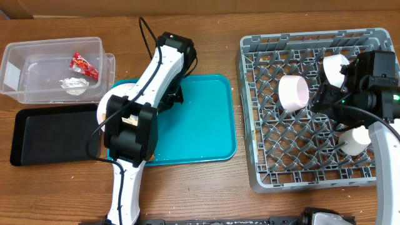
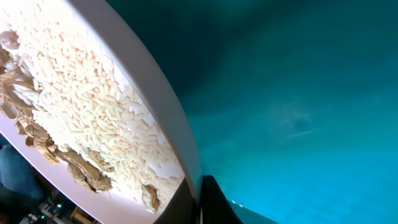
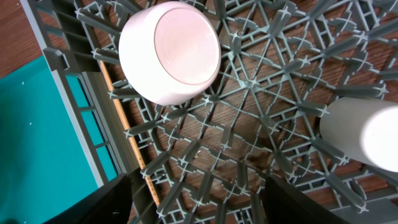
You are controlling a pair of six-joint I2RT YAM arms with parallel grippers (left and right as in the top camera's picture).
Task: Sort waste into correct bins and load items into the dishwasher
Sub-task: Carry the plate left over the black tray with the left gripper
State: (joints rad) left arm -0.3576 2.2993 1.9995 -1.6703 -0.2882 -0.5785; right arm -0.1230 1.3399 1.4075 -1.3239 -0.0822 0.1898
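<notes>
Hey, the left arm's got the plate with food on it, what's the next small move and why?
Probably swing the plate over the black tray and tip it. The left jaws pinch its rim, rice and nut scraps cover it, and it is above the teal tray beside that bin; the clear tub already holds the wrapper and paper.

Left arm rises from bench front edge, elbow folded, wrist tucked low; left end effector pinched on plate rim. Right arm enters from right side, wrist bent leftward; right end effector pointing down, fingers spread wide
</notes>
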